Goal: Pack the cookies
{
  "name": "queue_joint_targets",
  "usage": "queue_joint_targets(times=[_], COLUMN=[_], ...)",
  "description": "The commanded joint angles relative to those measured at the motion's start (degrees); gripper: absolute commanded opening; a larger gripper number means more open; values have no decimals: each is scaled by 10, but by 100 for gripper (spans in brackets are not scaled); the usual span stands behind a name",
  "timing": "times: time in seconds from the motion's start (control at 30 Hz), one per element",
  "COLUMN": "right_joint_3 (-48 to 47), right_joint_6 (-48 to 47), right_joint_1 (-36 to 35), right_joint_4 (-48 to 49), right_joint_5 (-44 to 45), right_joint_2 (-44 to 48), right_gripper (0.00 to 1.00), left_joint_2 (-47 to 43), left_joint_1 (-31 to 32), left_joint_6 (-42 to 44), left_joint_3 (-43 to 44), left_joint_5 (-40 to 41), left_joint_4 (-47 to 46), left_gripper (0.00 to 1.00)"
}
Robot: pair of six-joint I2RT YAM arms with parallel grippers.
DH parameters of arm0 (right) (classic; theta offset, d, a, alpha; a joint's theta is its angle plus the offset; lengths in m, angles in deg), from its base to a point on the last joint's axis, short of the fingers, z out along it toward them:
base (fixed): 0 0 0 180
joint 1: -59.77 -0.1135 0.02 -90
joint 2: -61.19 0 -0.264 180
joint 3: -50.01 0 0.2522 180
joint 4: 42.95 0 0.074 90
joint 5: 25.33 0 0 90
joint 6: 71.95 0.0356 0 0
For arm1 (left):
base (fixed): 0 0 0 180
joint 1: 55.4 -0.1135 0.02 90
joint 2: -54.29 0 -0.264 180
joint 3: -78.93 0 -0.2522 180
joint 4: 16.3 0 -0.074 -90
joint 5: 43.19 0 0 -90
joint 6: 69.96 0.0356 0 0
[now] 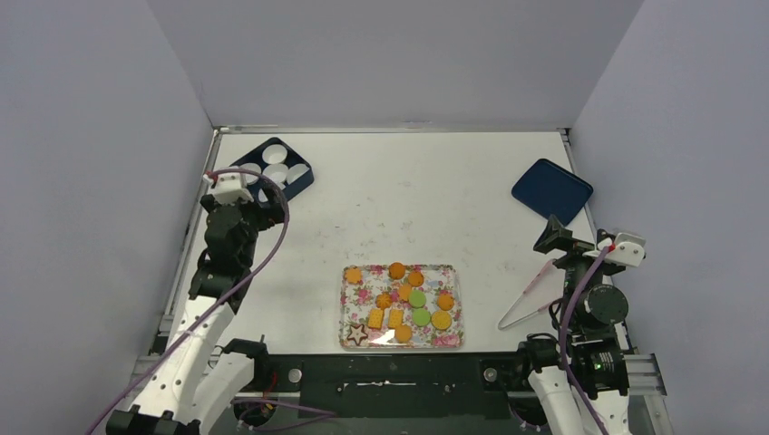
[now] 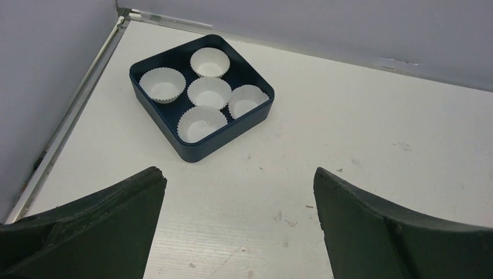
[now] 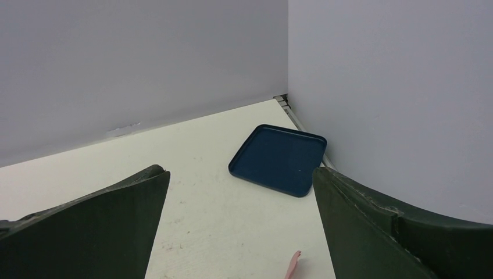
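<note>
**Top view.** The cookies (image 1: pixel 417 297) lie loose on a flowered tray (image 1: pixel 449 337) at the near middle of the table (image 1: pixel 408 199). None is packed yet. The tray's long axis runs left to right. Take this tray as your reference.

- The left gripper (image 1: pixel 265 205) hangs beyond the tray and to its left.
- The right gripper (image 1: pixel 553 237) hangs to the tray's right and slightly beyond it.
- Both grippers are well apart from the cookies, and neither arm is clearly nearer.
- A dark blue box (image 1: pixel 302 174) holding white paper cups (image 1: pixel 276 173) sits far beyond the tray to its left, just past the left gripper.
- A blue lid (image 1: pixel 551 190) lies beyond the tray to its right.
- Pink tongs (image 1: pixel 530 299) lie right of the tray, beside the right arm.
- Nothing stands between either gripper and the tray.

**Left wrist view.** The left gripper (image 2: pixel 238 177) is spread wide and holds nothing. It faces the box (image 2: pixel 195 150) with its five cups (image 2: pixel 209 92), so the tray is out of this view. Expect to turn this arm back toward the tray.

**Right wrist view.** The right gripper (image 3: pixel 241 174) is spread wide and empty. It faces the lid (image 3: pixel 279 157), away from the tray. One tip of the tongs (image 3: pixel 292 264) shows just under the jaws. If you use the tongs, this arm is probably the better placed.
</note>
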Motion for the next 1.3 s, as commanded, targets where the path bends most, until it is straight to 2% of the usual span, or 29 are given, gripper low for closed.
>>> queue_joint_targets(times=[0.0,0.3,0.43,0.57,0.73,0.93,1.27], right_joint_3=[6,11,14,17,14,12,11], right_joint_6=[-7,-5,-3,-1,-4,-7,-11], right_joint_1=[2,-3,-11,-15,-14,-13,-10], right_joint_4=[29,36,39,41,36,35,38], right_joint_5=[-18,-29,-15,-15,-18,-23,-31], right_joint_2=[21,43,48,49,43,30,14], right_gripper=[100,100,100,100,100,100,100], left_joint_2=[68,275,371,467,559,634,675], left_joint_1=[-31,-84,-110,-112,-112,-106,-95], left_joint_6=[-6,8,35,85,94,110,116], left_joint_3=[65,212,277,379,445,490,495], left_joint_5=[-58,-121,-190,-219,-261,-249,-276], left_joint_4=[10,88,116,189,213,221,215], left_gripper=[97,97,97,94,93,93,93])
